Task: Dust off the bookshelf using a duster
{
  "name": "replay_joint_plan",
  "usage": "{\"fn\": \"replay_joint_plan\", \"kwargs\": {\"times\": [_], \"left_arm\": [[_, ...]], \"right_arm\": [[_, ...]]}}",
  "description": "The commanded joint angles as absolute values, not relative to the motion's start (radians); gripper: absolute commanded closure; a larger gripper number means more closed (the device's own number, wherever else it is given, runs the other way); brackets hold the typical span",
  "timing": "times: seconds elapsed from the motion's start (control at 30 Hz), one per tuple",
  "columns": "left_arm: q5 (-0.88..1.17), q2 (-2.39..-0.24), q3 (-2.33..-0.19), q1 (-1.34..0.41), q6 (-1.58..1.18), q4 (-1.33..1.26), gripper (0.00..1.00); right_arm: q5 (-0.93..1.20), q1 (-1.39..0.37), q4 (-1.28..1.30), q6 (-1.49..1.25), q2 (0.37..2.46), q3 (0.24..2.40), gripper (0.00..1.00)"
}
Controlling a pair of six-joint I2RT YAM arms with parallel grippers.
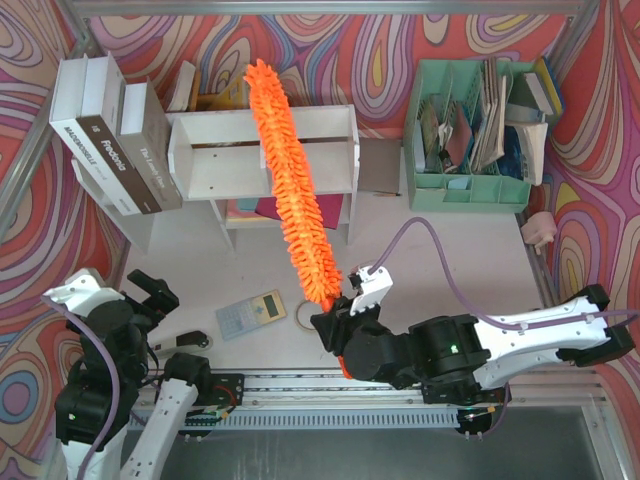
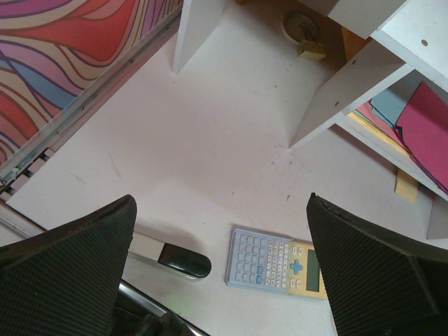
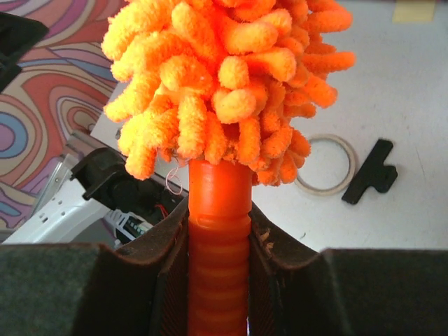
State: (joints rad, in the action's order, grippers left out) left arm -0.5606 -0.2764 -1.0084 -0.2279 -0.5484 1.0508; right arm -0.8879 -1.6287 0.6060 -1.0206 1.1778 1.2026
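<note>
The fluffy orange duster (image 1: 292,180) slants up from my right gripper (image 1: 338,322) across the middle of the white bookshelf (image 1: 215,150), its tip past the shelf's back edge. In the right wrist view the duster's ribbed orange handle (image 3: 219,266) is clamped between my right gripper's (image 3: 219,245) jaws, with the fluffy head just above. My left gripper (image 1: 150,295) hovers open at the near left, away from the shelf. Through the left wrist view my left gripper (image 2: 220,266) shows wide-apart pads over a stapler and a calculator on the table, with a shelf leg (image 2: 348,93) ahead.
A blue-and-yellow calculator (image 1: 251,313) lies near the table's front, with a tape ring (image 1: 303,315) beside it. Big white and brown books (image 1: 110,140) lean left of the shelf. A mint-green paper organizer (image 1: 470,135) stands at the back right. Coloured paper (image 2: 427,129) lies under the shelf.
</note>
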Motion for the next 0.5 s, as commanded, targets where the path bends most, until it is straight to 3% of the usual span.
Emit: {"fn": "replay_joint_plan", "kwargs": {"times": [0.0, 0.47], "left_arm": [[-0.558, -0.287, -0.996, -0.221, -0.532, 1.038, 0.02], [-0.562, -0.291, -0.996, -0.221, -0.535, 1.040, 0.02]], "right_arm": [[-0.886, -1.628, 0.511, -0.786, 1.166, 1.214, 1.00], [-0.579, -1.629, 0.470, -0.726, 1.091, 0.984, 1.00]]}}
